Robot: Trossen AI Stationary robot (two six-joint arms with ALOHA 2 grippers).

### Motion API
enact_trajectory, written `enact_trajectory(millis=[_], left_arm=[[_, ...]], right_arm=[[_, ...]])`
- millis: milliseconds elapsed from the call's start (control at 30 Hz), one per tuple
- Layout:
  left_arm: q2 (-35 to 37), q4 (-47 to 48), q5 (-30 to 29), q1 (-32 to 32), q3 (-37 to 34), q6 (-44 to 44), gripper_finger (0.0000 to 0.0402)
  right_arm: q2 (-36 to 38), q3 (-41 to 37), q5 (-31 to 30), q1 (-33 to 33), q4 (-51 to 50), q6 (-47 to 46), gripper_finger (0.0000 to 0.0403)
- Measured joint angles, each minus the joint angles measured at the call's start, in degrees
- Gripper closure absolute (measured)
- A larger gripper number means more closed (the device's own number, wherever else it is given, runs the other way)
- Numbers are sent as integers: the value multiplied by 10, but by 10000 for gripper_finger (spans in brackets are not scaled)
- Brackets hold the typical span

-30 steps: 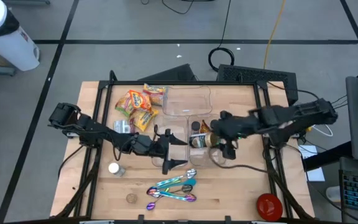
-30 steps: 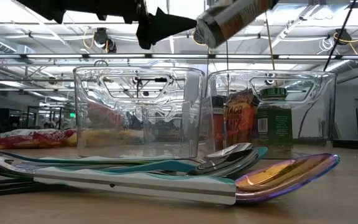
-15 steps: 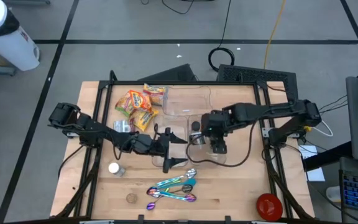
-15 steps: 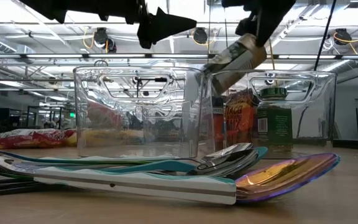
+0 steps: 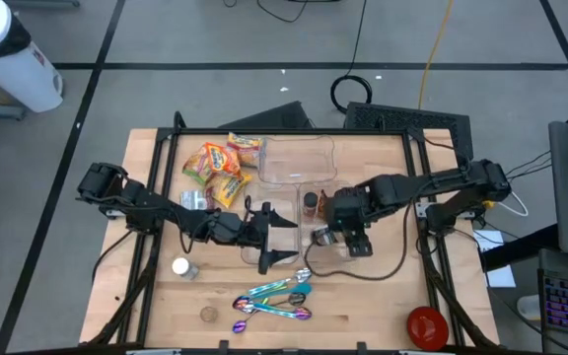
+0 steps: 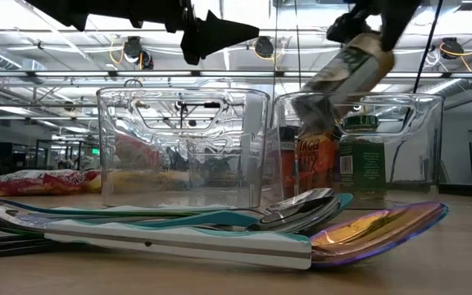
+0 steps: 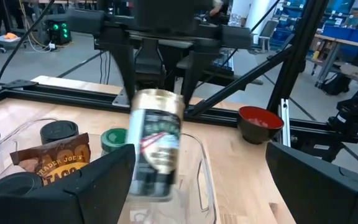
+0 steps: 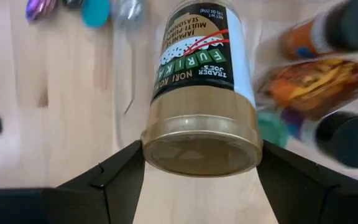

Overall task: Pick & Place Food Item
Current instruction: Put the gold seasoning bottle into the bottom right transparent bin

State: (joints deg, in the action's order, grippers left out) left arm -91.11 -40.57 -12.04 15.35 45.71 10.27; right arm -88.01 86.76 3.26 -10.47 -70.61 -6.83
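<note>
A furikake jar (image 8: 197, 62) with a gold lid and a white and green label hangs tilted over a clear bin (image 6: 420, 147). My right gripper (image 8: 199, 146) is shut on it. That bin also holds spice jars (image 7: 114, 140) and a brown packet (image 7: 58, 165). In the low view the jar (image 6: 342, 74) dips its lower end to about the height of the bin's rim. My left gripper (image 5: 279, 237) stands open and level just left of the bin, above the table, touching nothing. My right gripper pinches the jar's lid end (image 8: 151, 146) between its two fingers (image 8: 114, 180), one on either side. The fingers come steeply from above, along the jar. The jar hangs below them, tilted with its bottom end down, lifted clear of the table.
A second clear bin (image 5: 299, 160) sits at the far middle and another (image 6: 183, 147) beside the filled one. Snack bags (image 5: 220, 168) lie far left. Coloured spoons (image 5: 274, 296) lie near the front edge. A red bowl (image 5: 427, 325) stands near right.
My right gripper has come down toward the bin and tipped to point more steeply downward. The jar, which lay almost level high above the bin, now hangs steeply with its bottom end at the bin's rim.
</note>
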Motion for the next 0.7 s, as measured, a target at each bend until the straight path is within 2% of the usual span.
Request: enact_trajectory(millis=[233,467,700], left_arm=[[0,0,0,0,0,0,36],[0,1,0,0,0,0,36],[0,1,0,0,0,6,36]], right_arm=[[0,-16,-4,-37,-53,6,138],[0,-69,-8,-37,-62,15,138],[0,-84,-77,-38,-24,55,138]])
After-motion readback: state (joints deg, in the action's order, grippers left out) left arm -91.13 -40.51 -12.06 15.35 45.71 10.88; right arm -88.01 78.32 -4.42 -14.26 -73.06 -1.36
